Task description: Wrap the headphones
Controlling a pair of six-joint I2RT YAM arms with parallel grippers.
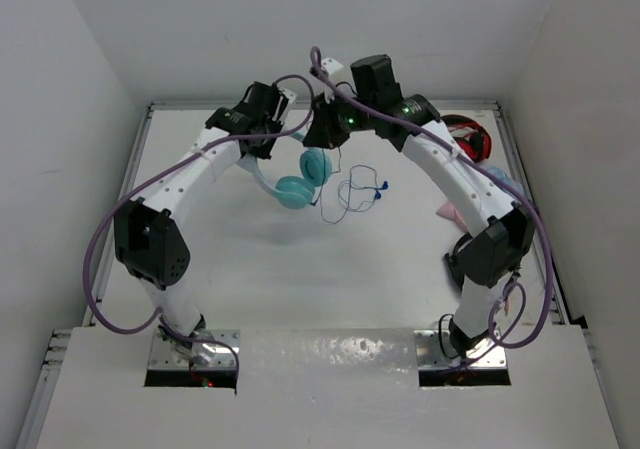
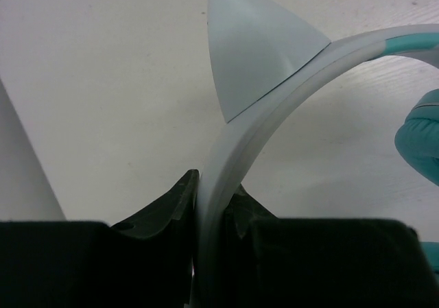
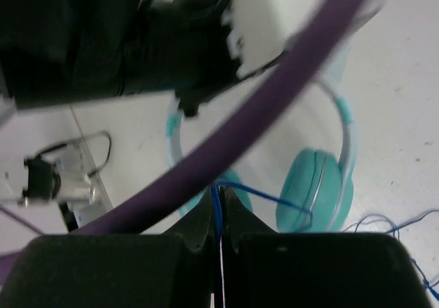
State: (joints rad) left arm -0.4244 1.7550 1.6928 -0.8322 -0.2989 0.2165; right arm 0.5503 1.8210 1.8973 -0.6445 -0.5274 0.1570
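Top view: headphones (image 1: pixel 303 177) at rear centre of table (image 1: pixel 400 269); held parts hidden from above.
Left wrist: left gripper (image 2: pixel 209 191) clamped narrow on headband (image 2: pixel 274 102); ear cup (image 2: pixel 422 143) cropped.
Right wrist: right gripper (image 3: pixel 221 212) pinching cable (image 3: pixel 264 199); purple hose (image 3: pixel 260 109) blurred.

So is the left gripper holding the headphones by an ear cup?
No, the left gripper is clamped on the pale headband, just below its pointed ear.

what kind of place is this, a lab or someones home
Probably a robot lab cell, not a home: left arm and right arm bolted to a white table, white walls boxing it in, teal headphones and red headphones as props.
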